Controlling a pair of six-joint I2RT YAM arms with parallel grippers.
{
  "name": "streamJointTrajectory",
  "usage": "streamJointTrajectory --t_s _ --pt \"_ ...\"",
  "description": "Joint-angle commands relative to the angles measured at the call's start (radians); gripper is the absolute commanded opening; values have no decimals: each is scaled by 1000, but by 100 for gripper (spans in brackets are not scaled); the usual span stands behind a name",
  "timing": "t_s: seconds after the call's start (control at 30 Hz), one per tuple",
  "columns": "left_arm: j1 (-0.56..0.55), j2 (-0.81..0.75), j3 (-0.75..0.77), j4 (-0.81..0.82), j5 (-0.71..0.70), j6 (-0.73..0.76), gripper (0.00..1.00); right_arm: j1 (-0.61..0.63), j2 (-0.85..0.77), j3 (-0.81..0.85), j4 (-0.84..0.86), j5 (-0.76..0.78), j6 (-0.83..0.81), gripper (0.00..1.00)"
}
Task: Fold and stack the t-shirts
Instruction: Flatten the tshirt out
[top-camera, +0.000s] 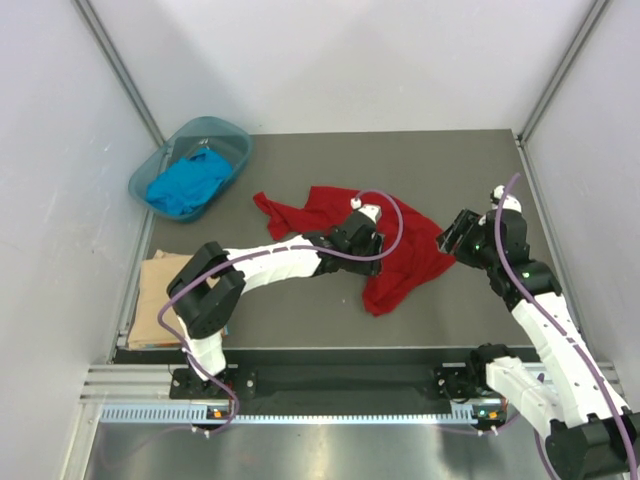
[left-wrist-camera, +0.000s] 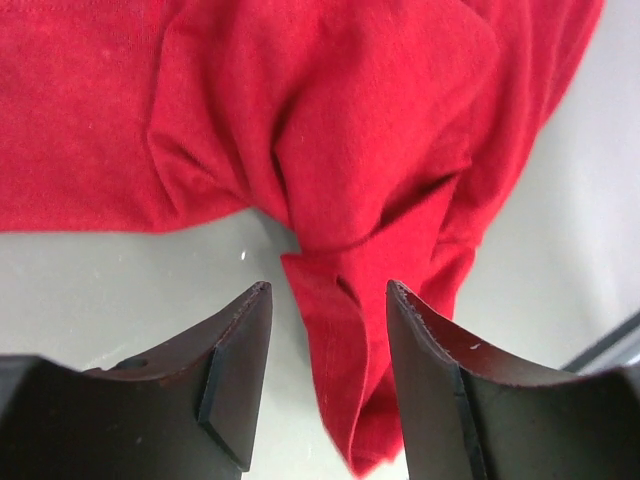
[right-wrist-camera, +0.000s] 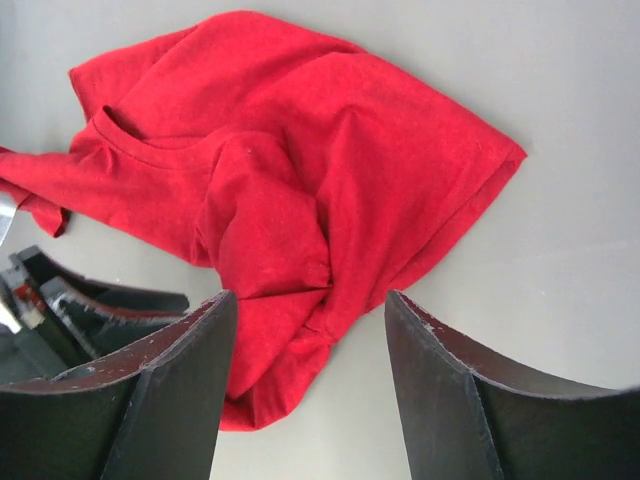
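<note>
Deep red crumpled cloth t-shirt at centre. Left gripper spread open astride a bunched fold; right gripper open too, empty, at its 3 o'clock edge. Pinch one layer at opposite hems, pull flat first.

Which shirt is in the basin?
The blue t-shirt, bunched in the teal basin; the red t-shirt lies crumpled mid-table, the tan t-shirt flat at the left edge.

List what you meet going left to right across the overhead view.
Basin with the blue shirt in it → red shirt → right fingers, at that shirt's right edge. Left out: the tan shirt, which shares the basin's span, and the left fingers, over the red shirt.
</note>
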Motion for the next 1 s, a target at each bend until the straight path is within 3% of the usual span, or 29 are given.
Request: streamJointTrajectory --t_s 0.0,0.1,0.2,0.23,0.3,0.33,0.6,0.8,0.97 --pt "-4 52 53 23 -28 -28 54 -10 -2 -3 44 -10 -3 61" --pt "-4 77 79 23 -29 -17 53 -10 1 -1 46 -15 -5 61" --pt "-4 106 115 -17 -74 -17 44 -10 -3 -3 44 -16 -3 61" --pt "-4 106 132 -29 -93 -21 29 -10 -5 -6 47 -13 -3 61" --pt "-3 100 142 -60 -120 -31 13 -10 -5 -16 52 -12 0 61" --pt "-3 94 158 -75 -130 -42 0 -10 -6 -38 55 -15 8 60" --pt "40 -82 218 -414 -382 -160 0 -16 9 -213 93 -36 258 60" --pt "235 -394 20 -316 -327 -172 0 -20 66 -240 105 47 334 57" --pt "295 -460 -20 -336 -313 -171 0 -26 112 -279 147 111 365 52"
